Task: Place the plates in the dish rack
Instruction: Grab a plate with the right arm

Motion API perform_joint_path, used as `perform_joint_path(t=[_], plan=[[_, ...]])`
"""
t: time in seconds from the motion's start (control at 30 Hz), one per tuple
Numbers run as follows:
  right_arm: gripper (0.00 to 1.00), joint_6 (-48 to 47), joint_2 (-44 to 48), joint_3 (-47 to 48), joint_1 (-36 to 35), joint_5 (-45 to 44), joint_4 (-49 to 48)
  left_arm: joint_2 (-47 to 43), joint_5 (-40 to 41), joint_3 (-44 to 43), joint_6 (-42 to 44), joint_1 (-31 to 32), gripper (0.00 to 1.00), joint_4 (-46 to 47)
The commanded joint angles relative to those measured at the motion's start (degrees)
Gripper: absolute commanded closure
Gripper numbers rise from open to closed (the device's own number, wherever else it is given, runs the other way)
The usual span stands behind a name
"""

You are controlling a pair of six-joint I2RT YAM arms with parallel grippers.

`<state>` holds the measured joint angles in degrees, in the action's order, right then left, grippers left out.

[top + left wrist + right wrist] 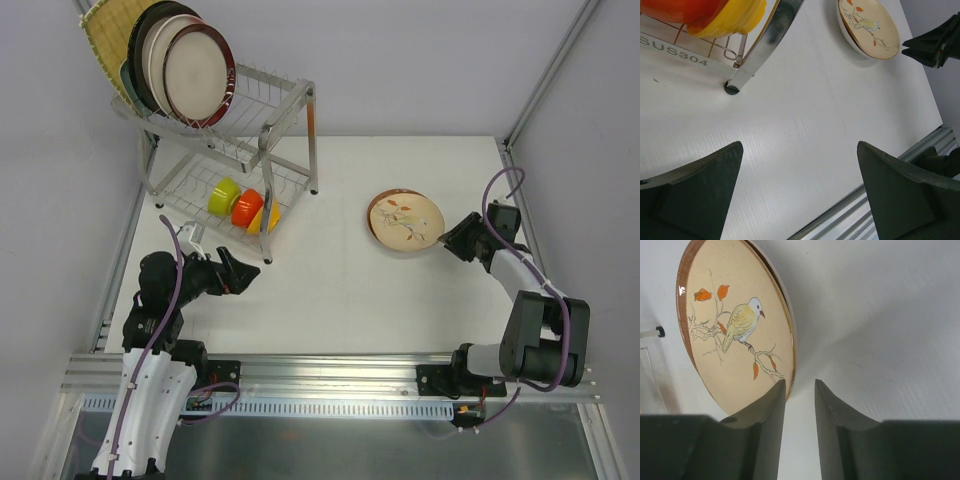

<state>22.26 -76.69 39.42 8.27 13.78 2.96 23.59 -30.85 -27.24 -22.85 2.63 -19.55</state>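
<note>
A cream plate with a bird and branch painted on it lies on the white table, right of centre; it also shows in the right wrist view and the left wrist view. My right gripper is at its right rim, jaws a narrow gap apart. One finger overlaps the plate's face, and only table shows between the jaws. Several plates, one of them yellow and woven, stand in the top tier of the dish rack. My left gripper is open and empty in front of the rack.
Green, orange and yellow bowls sit in the rack's lower tier. A rack leg stands just ahead of my left gripper. The table's aluminium front rail runs along the near edge.
</note>
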Motion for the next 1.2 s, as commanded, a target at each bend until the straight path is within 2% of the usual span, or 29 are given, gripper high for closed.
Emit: perform_joint_path(t=[0.0,0.07,0.17,0.3,0.6,0.97,1.17], plan=[[0.62,-2.5,-0.7,3.9,0.1,-0.3,0.7,-0.4,0.8,-1.5,1.8,-0.2,0.01,0.8],[0.53,-3.4,-1.1,5.3,0.1,-0.5,1.3,-0.5,0.9,-1.5,1.8,-0.3,0.01,0.8],[0.46,-5.0,-2.5,8.2,0.2,-1.0,2.5,-0.6,0.7,-1.4,1.7,-0.3,0.01,0.7],[0.43,-7.2,-6.7,12.1,0.2,-1.2,4.1,-0.9,0.5,-1.3,1.6,-0.3,0.01,0.5],[0.43,-11.1,-14.6,18.1,0.2,1.4,5.2,-1.5,0.7,-1.1,1.4,-0.5,0.01,0.2],[0.44,-12.2,-22.4,19.6,-0.5,6.1,3.3,-1.8,0.7,-1.1,1.2,-0.7,0.01,0.0],[0.47,-12.9,-23.3,19.8,-1.1,5.5,3.3,-1.8,0.6,-1.0,1.2,-0.8,0.01,0.0]])
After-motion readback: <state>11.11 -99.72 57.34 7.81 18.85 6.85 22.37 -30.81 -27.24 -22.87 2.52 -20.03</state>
